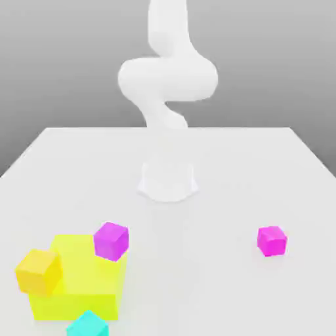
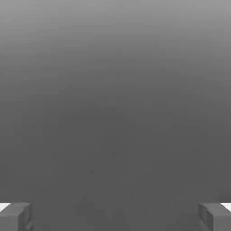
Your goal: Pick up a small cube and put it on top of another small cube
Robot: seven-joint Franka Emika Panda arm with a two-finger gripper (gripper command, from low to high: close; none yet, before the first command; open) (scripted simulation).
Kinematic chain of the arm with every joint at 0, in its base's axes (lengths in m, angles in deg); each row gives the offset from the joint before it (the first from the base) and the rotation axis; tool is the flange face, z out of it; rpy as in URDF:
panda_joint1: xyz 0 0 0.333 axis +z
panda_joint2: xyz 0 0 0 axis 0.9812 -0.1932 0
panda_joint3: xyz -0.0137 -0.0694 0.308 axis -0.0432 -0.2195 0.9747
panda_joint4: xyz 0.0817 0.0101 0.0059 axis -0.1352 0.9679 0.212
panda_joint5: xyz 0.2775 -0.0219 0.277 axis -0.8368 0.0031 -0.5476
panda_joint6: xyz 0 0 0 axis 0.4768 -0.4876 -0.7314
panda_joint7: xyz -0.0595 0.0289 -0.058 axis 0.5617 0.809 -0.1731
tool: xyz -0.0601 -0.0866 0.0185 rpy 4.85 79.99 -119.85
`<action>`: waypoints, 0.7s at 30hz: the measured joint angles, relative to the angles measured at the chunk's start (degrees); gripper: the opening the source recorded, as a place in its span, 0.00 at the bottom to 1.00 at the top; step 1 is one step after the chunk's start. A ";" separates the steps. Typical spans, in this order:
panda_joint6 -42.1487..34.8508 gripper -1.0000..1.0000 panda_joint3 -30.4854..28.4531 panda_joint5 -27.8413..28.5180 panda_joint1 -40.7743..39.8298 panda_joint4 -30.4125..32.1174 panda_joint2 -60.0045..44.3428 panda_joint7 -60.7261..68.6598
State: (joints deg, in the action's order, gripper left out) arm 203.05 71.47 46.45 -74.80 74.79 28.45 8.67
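We held the gripper [image 2: 115, 216] wide open and empty, since the small pinkish-magenta cube [image 1: 272, 240] sat alone at the exterior view's right on the tabletop [image 1: 79, 164].

A tiny pinkish-magenta cube [image 1: 272, 241] sat alone on the white table [image 1: 262, 170], toward the exterior view's right. Well apart, at the near left, a big lime-yellow block [image 1: 79, 282] carried a purple-violet cube [image 1: 111, 241] on its far right corner. An orange-yellow cube [image 1: 39, 271] sat on top of the block's left edge, and a cyan cube [image 1: 87, 325] sat just nearer.
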 joint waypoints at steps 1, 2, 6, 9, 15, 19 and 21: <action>1.53 0.50 0.02 0.12 1.98 1.47 -2.20 2.75; 3.00 0.50 0.11 0.08 3.82 2.90 -4.37 5.55; 8.55 0.50 0.52 0.07 10.58 8.26 -12.32 15.82; 12.61 0.50 1.06 -0.14 15.31 12.21 -18.13 23.47; 20.72 0.50 3.29 -0.77 23.72 20.09 -29.70 38.89; 26.12 0.50 5.90 -0.72 28.48 25.33 -37.43 48.83; 28.91 0.50 7.05 0.20 31.68 27.54 -41.35 52.54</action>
State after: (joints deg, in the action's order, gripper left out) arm 231.96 78.52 46.65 -43.12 102.33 -12.90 61.21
